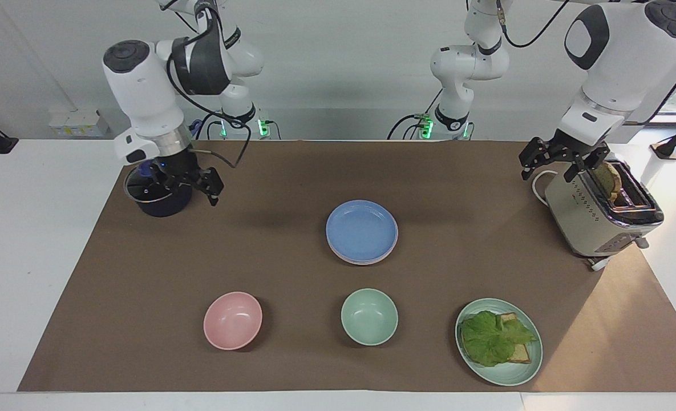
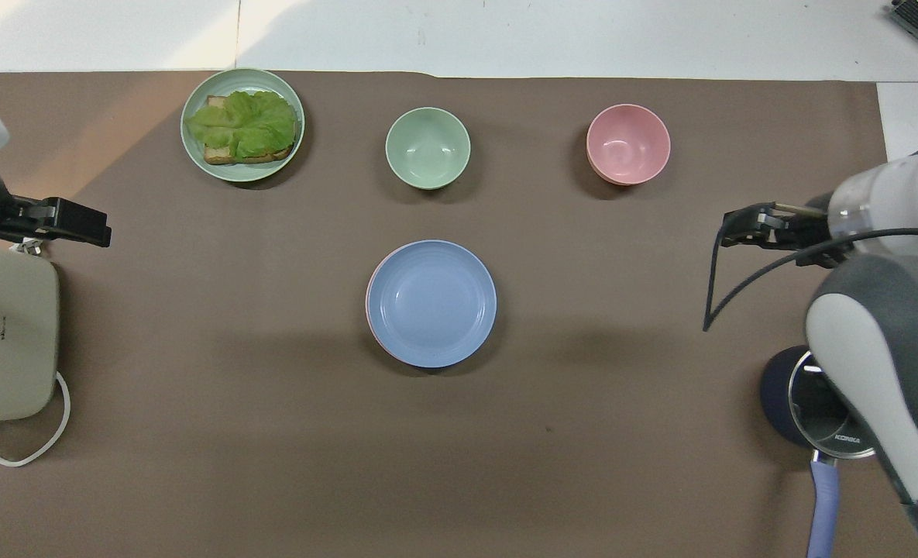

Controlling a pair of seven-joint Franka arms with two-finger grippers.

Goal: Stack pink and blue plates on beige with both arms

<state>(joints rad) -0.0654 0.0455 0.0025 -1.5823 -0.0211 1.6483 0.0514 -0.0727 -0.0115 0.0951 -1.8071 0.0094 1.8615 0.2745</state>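
Observation:
The blue plate lies on top of a stack in the middle of the brown mat. A thin pink rim of the pink plate shows just under it. The beige plate is hidden beneath them. Nothing touches the stack. My right gripper hangs open and empty over the mat beside the dark pot, well away from the plates. My left gripper waits open and empty beside the toaster.
A pink bowl, a green bowl and a pale green plate with a lettuce sandwich stand in a row farther from the robots. The lidded pot and the toaster stand at the mat's two ends.

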